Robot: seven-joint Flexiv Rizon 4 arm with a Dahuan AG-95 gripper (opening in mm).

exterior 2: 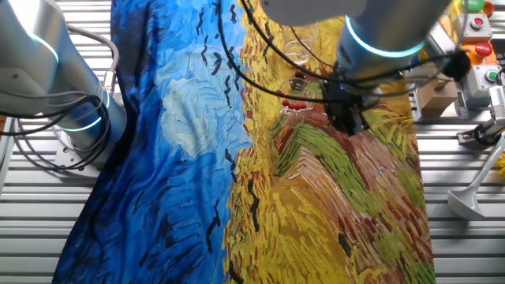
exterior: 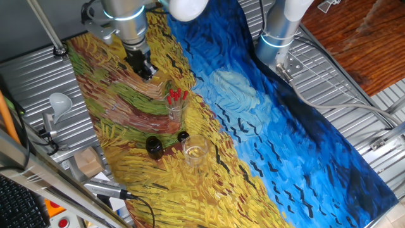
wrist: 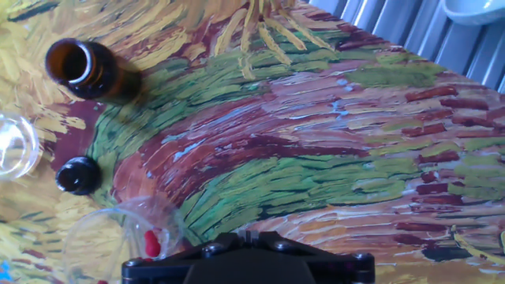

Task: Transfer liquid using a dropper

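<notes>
Several red-bulbed droppers (exterior: 176,95) stand in a clear glass (exterior: 175,113) on the painted cloth (exterior: 266,126); from this fixed view the gripper (exterior: 147,71) hangs near them, its jaws too small to judge. The other fixed view hides the fingers behind the arm, showing only red bulbs (exterior 2: 294,103). The hand view shows an open brown bottle (wrist: 85,69), its black cap (wrist: 77,174), and one bulb (wrist: 151,242); the fingers are cut off.

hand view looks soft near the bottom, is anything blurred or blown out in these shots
Hand view: the glass with the droppers and the gripper body at the bottom edge are soft, while the brown bottle is fairly sharp. One fixed view: the white arm casing at the top is blown out. The other fixed view: the arm's light ring glows and the near arm looks blurred.
</notes>
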